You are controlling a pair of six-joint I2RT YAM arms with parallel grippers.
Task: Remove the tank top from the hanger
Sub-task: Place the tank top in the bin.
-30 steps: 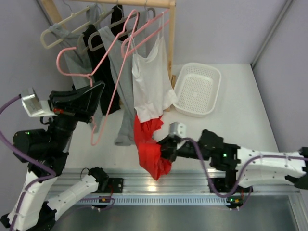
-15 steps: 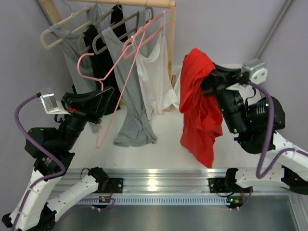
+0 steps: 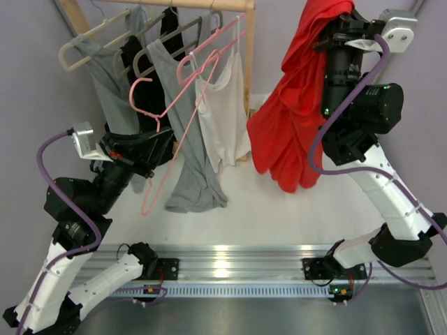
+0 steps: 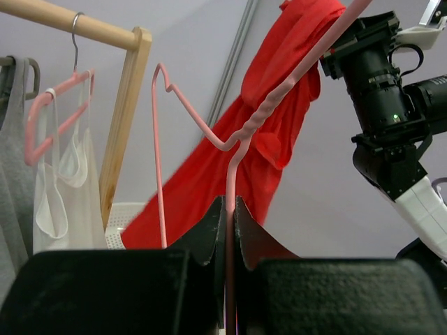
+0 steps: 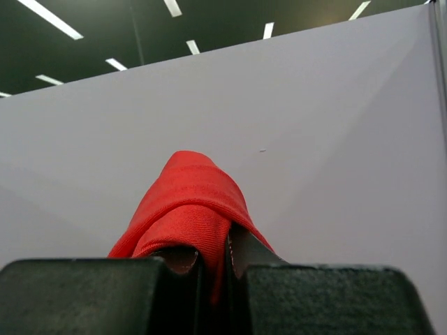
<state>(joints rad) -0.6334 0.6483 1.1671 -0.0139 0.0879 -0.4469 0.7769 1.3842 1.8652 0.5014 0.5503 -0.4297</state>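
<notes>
Right gripper (image 5: 215, 255) is held high, jaws pinched on a fold of the tank top (image 3: 293, 105). The cloth drapes below it, the height presumably meant to pull it free. Left gripper (image 4: 229, 209) clamps the hanger (image 4: 265, 115) wire, bracing it above its jaws. The hanger seems bare, though its lower part is unclear.

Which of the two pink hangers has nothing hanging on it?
The pink hanger clamped in the left gripper's fingers, held off the wooden rail, is bare. The other pink hanger hangs on the rail, carrying a white tank top.
</notes>
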